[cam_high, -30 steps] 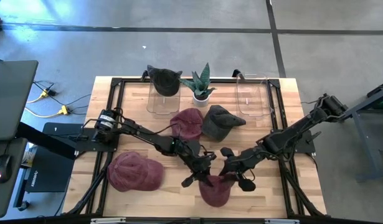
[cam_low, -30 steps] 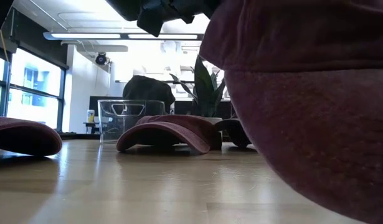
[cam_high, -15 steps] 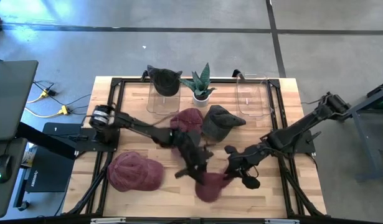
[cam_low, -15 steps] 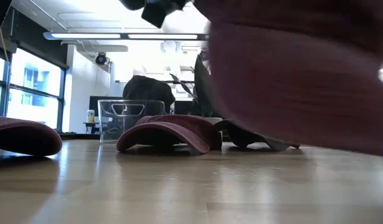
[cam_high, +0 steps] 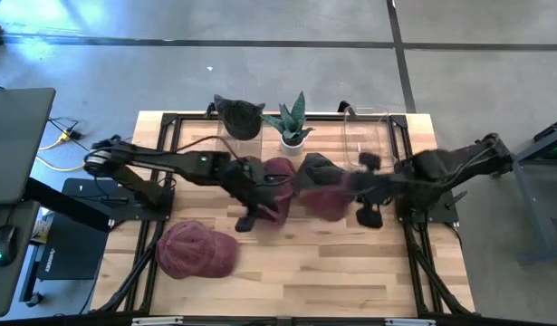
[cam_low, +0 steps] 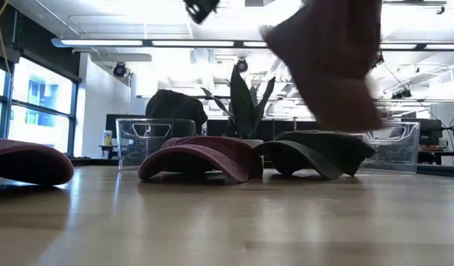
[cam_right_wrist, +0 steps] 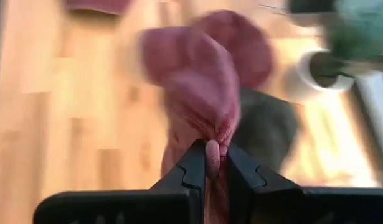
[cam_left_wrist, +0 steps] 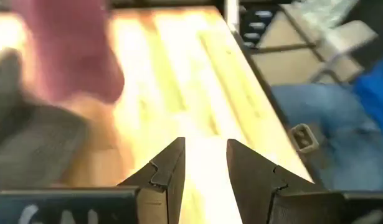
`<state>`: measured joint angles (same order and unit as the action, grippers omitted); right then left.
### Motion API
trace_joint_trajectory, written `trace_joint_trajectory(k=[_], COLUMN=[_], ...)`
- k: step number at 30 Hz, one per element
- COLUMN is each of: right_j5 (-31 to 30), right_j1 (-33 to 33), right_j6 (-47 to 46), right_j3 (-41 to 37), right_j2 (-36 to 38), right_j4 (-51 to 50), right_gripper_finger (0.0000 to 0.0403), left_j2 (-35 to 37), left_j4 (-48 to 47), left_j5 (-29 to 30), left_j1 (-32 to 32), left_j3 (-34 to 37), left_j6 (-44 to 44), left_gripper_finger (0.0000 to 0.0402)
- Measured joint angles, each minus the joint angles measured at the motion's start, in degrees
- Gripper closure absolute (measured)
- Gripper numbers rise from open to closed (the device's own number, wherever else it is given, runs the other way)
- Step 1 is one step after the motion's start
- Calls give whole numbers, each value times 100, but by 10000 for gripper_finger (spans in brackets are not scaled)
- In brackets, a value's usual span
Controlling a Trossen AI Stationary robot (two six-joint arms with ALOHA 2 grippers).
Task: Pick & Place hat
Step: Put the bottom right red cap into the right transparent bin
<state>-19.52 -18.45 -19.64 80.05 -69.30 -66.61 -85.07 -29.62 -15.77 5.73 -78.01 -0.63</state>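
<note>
A maroon hat (cam_high: 325, 201) hangs in the air above the middle of the table, and my right gripper (cam_right_wrist: 211, 165) is shut on it. The low view shows this hat (cam_low: 330, 66) well above the tabletop. My left gripper (cam_left_wrist: 203, 163) is open with nothing between its fingers. In the high view it (cam_high: 255, 217) stands left of the lifted hat. Another maroon hat (cam_high: 273, 174) and a grey hat (cam_high: 312, 172) rest brim-down on the table. A third maroon hat (cam_high: 196, 250) lies near the left front. My right gripper pinches a bunched fold of the maroon hat's cloth (cam_right_wrist: 211, 149) between its two fingers. The fingers slant downward, coming from the table's right side. The hat hangs below and ahead of them, lifted clear of the table, with its crown (cam_low: 337, 89) drooping slack.
A dark hat (cam_high: 238, 116) sits on top of a clear bin (cam_high: 225, 149) at the far left. A potted plant (cam_high: 292, 122) stands at the far middle and a second clear bin (cam_high: 369, 140) at the far right. Bare wood lies along the near edge.
My right gripper has risen and swung from the near edge toward the table's far right, lifting the maroon hat clear of the wood. My left gripper has come away from that hat, rising and drawing back toward the table's left and far side.
</note>
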Motion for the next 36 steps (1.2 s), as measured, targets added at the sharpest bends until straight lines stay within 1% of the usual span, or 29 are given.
trace_joint_trajectory(k=[3, 7, 11, 17, 20, 24, 26, 29, 32, 36], right_j5=[-366, -801, -1030, -1335, -1339, -1339, -1199, -830, -646, -358], right_j1=[342, 836, 1515, 2826, 3499, 4259, 4569, 4967, 5266, 5604], right_j6=[79, 671, 1690, 3153, 3760, 4405, 4716, 5278, 5708, 6256], right_j3=[456, 894, 1119, 1097, 1091, 1090, 1091, 1069, 766, 24], right_j2=[0, 4, 4, 4, -15, -17, -17, -16, 2, -2], right_j4=[-605, -1049, -1325, -1386, -1250, -942, -745, -526, -198, 367], right_gripper_finger=[379, 374, 379, 372, 377, 377, 371, 369, 378, 378], left_j2=[235, 261, 263, 251, 251, 251, 251, 251, 251, 251], left_j4=[-120, -61, 163, 1112, 1402, 1618, 1599, 1604, 1608, 1617], left_j5=[637, 1133, 1406, 1552, 1546, 1503, 1468, 1488, 1504, 1496], left_j1=[101, 256, 475, 746, 835, 908, 908, 893, 890, 895], left_j3=[21, 139, 374, 1103, 1389, 1485, 1487, 1489, 1489, 1489], left_j6=[-54, -64, -63, -41, 9, 45, 46, 44, 34, -67], left_gripper_finger=[289, 289, 289, 289, 289, 289, 289, 289, 289, 289])
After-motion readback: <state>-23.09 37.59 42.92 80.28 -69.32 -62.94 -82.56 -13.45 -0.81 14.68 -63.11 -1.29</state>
